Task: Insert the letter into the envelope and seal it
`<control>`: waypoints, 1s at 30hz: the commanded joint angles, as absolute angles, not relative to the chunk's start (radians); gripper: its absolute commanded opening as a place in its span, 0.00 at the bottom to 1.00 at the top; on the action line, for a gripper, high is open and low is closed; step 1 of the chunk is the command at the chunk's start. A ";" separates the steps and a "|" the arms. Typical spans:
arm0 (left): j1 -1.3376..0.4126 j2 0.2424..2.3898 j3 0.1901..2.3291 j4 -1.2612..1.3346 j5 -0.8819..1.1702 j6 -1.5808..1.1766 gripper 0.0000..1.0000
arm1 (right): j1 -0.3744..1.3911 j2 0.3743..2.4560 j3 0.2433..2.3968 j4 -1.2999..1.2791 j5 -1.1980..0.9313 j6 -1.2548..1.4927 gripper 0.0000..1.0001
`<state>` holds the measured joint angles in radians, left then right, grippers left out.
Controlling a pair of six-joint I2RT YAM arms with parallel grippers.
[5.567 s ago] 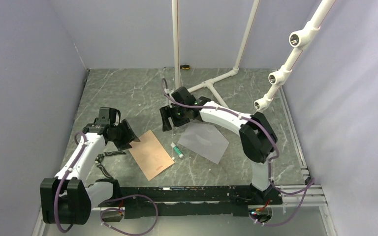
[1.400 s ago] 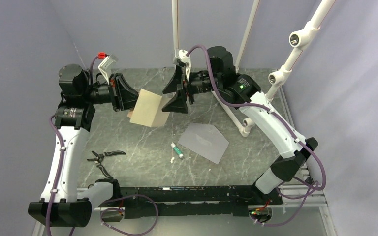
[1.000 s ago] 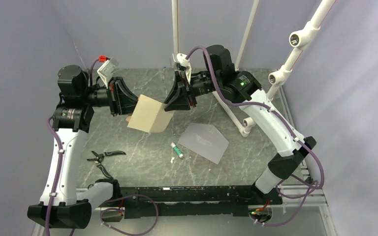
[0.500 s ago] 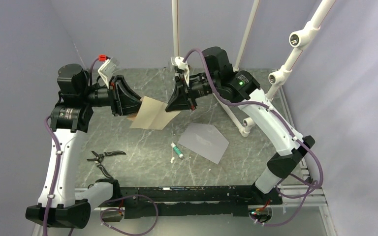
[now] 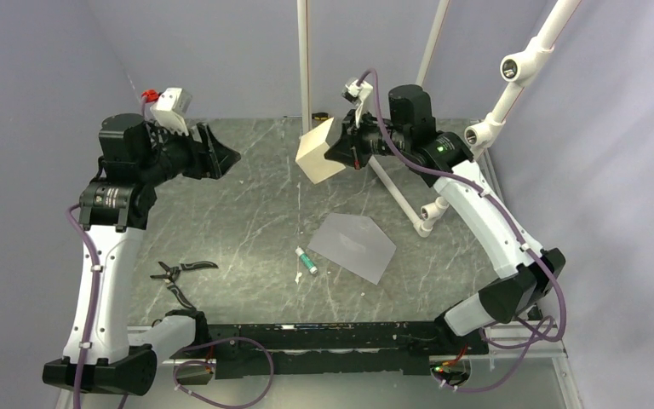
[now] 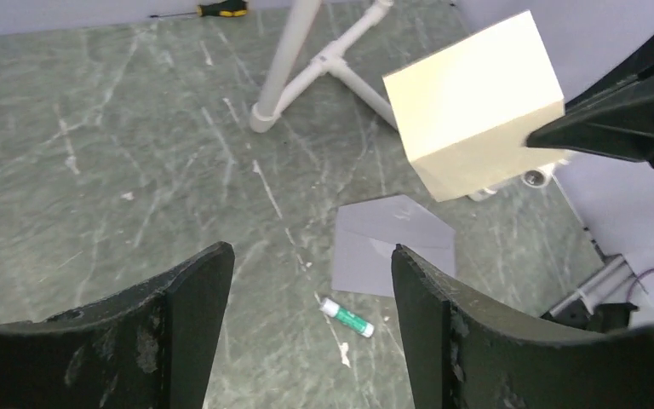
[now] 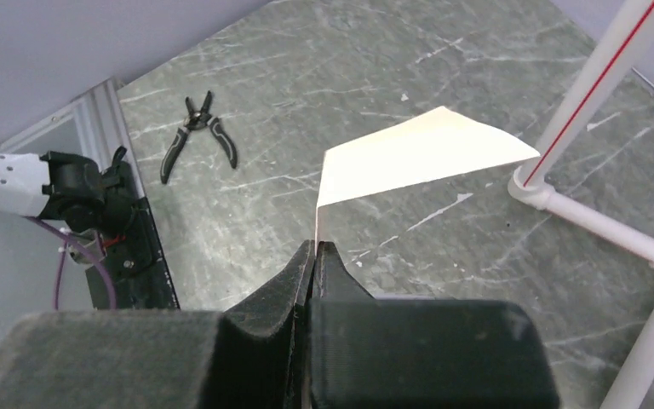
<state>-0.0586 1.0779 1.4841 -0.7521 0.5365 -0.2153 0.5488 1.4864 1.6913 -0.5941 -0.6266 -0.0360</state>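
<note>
Our right gripper [image 5: 343, 153] pinches one edge of the letter [image 5: 318, 151], which hangs folded in the air over the far side of the table [image 5: 221, 247], well apart from the envelope [image 5: 353, 245] lying flat below. Our left gripper [image 5: 224, 157] stands open and empty. The sheet looks light and floppy, bending at its crease, so we judge an edge pinch the right hold, with the free jaws held clear of the envelope.

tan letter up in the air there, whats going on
The right pincer is shut on the tan letter, holding it bent above the table. The left pincer is open and empty. The grey envelope lies flat on the table beside a glue stick, the letter not yet in it.
</note>
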 commanded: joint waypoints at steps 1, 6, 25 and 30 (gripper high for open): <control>-0.060 1.031 1.453 -0.641 0.472 -0.250 0.75 | 0.552 1.456 1.690 -0.487 -0.604 0.030 0.00; -0.074 0.993 1.282 -0.184 0.953 -0.445 0.77 | 0.568 1.473 1.709 -0.491 -0.748 0.026 0.00; -0.394 0.996 1.189 -0.253 0.828 -0.020 0.45 | 0.635 1.560 1.913 -0.643 -0.961 -0.004 0.00; -0.394 1.027 1.232 -0.304 0.905 -0.025 0.29 | 0.635 1.572 1.935 -0.699 -0.948 -0.055 0.00</control>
<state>-0.3916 1.0237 1.1778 -0.2779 0.8429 -0.0643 0.6365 1.5616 1.8763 -0.6472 -0.9268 -0.0002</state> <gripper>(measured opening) 0.326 0.010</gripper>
